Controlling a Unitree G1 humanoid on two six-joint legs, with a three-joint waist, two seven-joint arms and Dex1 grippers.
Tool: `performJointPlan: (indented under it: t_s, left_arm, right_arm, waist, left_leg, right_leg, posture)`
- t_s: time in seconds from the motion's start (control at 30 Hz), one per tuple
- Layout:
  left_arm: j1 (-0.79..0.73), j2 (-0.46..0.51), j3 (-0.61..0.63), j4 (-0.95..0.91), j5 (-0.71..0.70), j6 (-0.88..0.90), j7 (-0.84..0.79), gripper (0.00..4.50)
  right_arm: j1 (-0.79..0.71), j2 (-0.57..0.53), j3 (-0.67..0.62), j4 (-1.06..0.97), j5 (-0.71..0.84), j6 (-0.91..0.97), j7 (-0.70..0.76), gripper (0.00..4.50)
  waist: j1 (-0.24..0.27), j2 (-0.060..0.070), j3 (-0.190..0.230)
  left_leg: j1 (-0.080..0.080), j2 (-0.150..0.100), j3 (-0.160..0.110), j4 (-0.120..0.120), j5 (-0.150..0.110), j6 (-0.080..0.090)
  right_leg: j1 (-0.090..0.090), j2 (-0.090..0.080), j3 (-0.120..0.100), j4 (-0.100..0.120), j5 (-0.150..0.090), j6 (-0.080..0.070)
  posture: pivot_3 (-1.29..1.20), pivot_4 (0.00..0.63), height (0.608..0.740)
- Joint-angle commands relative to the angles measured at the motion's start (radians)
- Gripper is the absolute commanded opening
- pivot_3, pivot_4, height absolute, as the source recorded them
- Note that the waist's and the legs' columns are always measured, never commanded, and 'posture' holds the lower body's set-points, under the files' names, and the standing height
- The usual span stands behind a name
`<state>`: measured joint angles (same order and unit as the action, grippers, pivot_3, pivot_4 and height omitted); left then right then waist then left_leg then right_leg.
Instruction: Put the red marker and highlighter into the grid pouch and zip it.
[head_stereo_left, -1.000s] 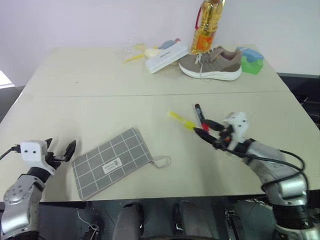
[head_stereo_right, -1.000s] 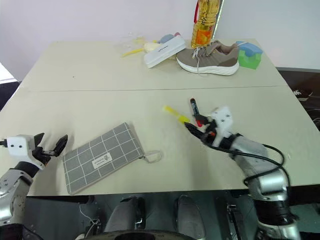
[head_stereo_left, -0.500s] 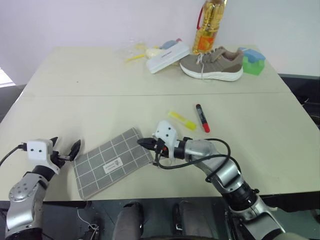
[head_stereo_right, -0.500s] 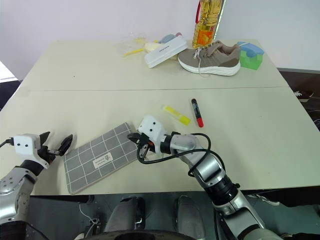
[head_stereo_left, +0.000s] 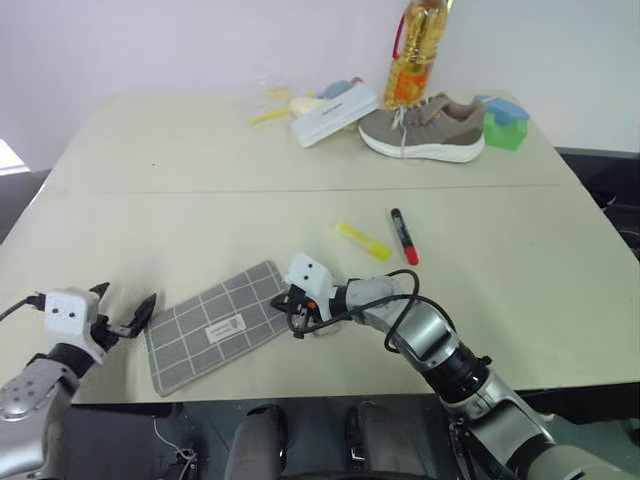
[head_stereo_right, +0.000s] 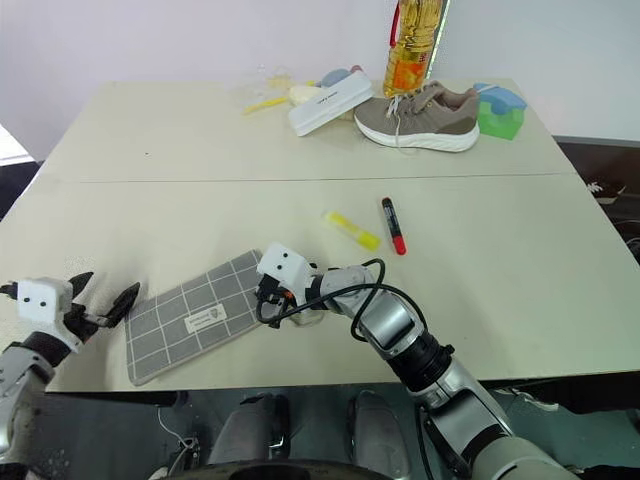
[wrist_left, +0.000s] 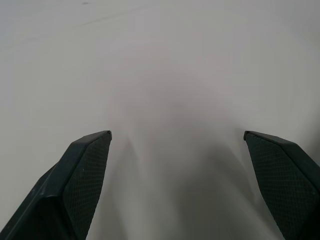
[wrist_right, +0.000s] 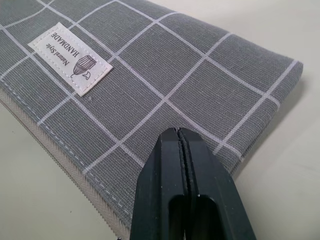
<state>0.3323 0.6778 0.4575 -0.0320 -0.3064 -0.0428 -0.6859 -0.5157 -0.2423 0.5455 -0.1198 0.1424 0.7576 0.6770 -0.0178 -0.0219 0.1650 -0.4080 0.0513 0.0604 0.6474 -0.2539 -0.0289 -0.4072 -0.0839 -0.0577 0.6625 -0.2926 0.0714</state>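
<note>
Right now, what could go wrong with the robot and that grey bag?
The right gripper is shut over the end of the grid pouch, apparently on nothing, so pulling might not open it. The open left gripper isn't touching the pouch, so it may slide. The red marker and highlighter lie loose nearby.

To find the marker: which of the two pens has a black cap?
The red marker, on the right; the highlighter beside it is all yellow.

beige table with pouch, pens, shoe
</note>
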Motion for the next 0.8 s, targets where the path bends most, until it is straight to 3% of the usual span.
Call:
performJointPlan:
  t_s: [0.03,0.23,0.47,0.8]
  left_arm:
    - [0.093,0.120,0.011,-0.006,0.086,-0.217,-0.176,4.50]
    - [0.188,0.257,0.033,0.103,0.074,-0.452,-0.393,4.50]
    - [0.189,0.333,-0.013,0.227,0.084,-0.629,-0.527,4.50]
    - [0.097,0.244,-0.173,-0.031,0.075,-0.555,-0.444,4.50]
  right_arm:
    - [0.021,-0.020,0.011,0.024,-0.015,0.021,0.010,0.02]
    - [0.012,-0.002,0.023,0.057,-0.022,-0.006,0.022,0.02]
    - [0.002,0.018,0.022,0.089,-0.028,-0.027,0.023,0.02]
    - [0.016,0.047,0.003,0.099,-0.041,-0.022,-0.013,0.02]
  waist:
    - [0.000,0.001,-0.001]
    - [-0.003,0.006,-0.004]
    - [-0.011,0.007,-0.005]
    - [-0.029,0.008,-0.006]
  left_leg:
    - [0.000,0.000,0.000,0.000,0.000,0.000]
    - [0.000,-0.001,0.000,-0.003,0.000,0.000]
    - [0.000,0.000,0.000,-0.004,0.000,0.000]
    - [0.000,0.000,0.001,-0.007,0.000,0.000]
  right_leg:
    - [-0.001,-0.001,0.000,-0.001,0.000,-0.001]
    - [-0.004,-0.005,0.000,-0.003,-0.003,-0.006]
    - [-0.004,-0.005,0.000,-0.005,-0.002,-0.006]
    - [-0.001,-0.007,0.000,-0.006,-0.001,-0.007]
  posture:
    - [0.00,0.150,0.740]
    - [0.00,0.150,0.740]
    - [0.00,0.150,0.740]
    - [0.00,0.150,0.740]
